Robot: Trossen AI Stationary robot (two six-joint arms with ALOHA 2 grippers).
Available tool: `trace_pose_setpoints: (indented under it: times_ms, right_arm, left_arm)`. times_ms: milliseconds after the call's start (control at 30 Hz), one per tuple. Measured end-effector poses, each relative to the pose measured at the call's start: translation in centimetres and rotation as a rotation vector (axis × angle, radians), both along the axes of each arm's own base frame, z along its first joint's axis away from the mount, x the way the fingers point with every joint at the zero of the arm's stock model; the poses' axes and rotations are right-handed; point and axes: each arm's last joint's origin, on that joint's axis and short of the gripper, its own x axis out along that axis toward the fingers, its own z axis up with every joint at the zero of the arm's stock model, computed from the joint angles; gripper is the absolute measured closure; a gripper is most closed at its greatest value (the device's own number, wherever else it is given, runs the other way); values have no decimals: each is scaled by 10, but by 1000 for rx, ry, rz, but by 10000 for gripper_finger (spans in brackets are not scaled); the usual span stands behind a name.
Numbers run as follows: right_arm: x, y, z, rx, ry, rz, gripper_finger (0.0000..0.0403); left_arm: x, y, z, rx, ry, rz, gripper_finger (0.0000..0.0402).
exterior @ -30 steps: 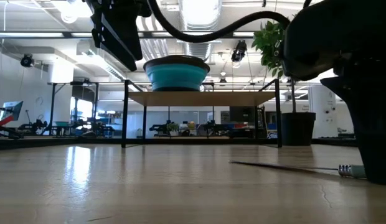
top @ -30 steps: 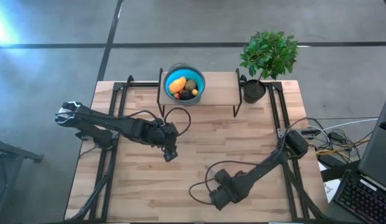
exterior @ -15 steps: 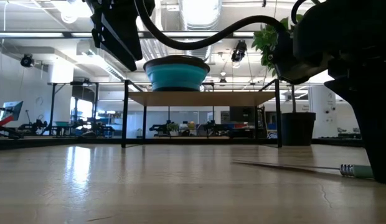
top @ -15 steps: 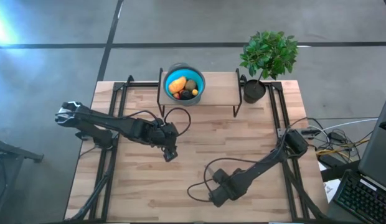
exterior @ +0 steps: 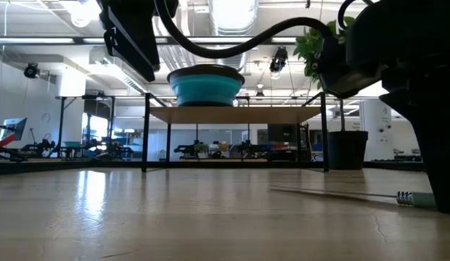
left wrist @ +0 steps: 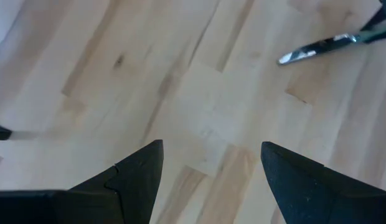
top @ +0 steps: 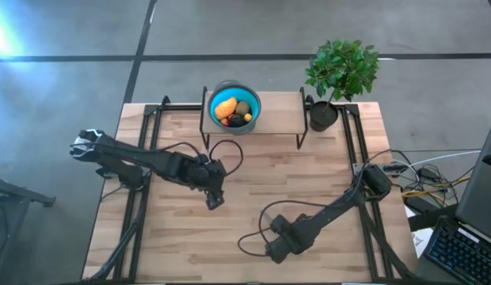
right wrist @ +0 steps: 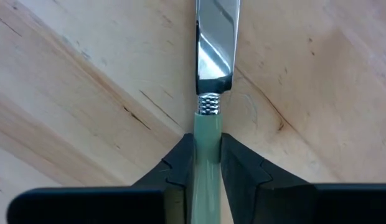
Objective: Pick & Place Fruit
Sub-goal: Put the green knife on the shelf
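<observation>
From where I sit, my right gripper (right wrist: 207,163) has its jaws pressed in on both sides of the pale green handle of the knife (right wrist: 213,74), with no gap left between fingers (right wrist: 175,167) and handle. The steel blade runs straight out ahead of the jaws, lying flat on the wooden table (top: 253,174). In the high view this gripper (top: 274,253) sits low at the near edge of the table.

My left gripper (left wrist: 208,180) has its jaws well apart and grips nothing; between them I see only bare wood planks. Far ahead and off to one side of these jaws, the knife's blade tip shows. In the high view this gripper (top: 215,200) is over the middle of the table.

The fruit (top: 234,112) is well away from both sets of jaws: an orange-yellow piece, an olive one, a black one and small red and orange bits all lie in the blue bowl (top: 253,99). The bowl stands on a small raised shelf (top: 281,115) at the far edge, beside a potted plant (top: 340,75).

Beyond the table, the low view shows a large hall with ceiling lights and equipment
</observation>
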Motion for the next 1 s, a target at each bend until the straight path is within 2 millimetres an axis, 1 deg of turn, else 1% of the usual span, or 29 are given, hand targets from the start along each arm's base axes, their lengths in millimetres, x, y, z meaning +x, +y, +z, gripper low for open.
trace_pose_setpoints:
  times_ms: [133, 267, 400, 500, 567, 733, 867, 1000]
  right_arm:
    - [0, 0, 0, -8, -6, 9, 349]
    - [0, 0, 1, -17, -15, 10, 347]
    - [1, 0, 2, -19, -18, 22, 345]
    - [1, 0, 2, -17, -21, 40, 348]
    - [1, 0, 2, -16, -23, 55, 349]
    - [2, 1, 1, -13, -32, 94, 342]
    - [2, 1, 1, -12, -35, 124, 344]
    - [3, 1, 1, -9, -39, 146, 347]
  left_arm:
    - [-2, -10, -3, -2, 1, -38, 126]
    - [-5, -24, -18, -42, -16, -68, 126]
    - [-1, -39, -39, -134, -136, -114, 126]
    - [1, -50, -50, -155, -266, -184, 126]
    - [0, -53, -59, -140, -328, -238, 126]
    - [-3, -55, -76, -39, -417, -382, 126]
    - [-6, -54, -83, 34, -419, -464, 126]
    - [-3, -56, -91, 80, -402, -515, 126]
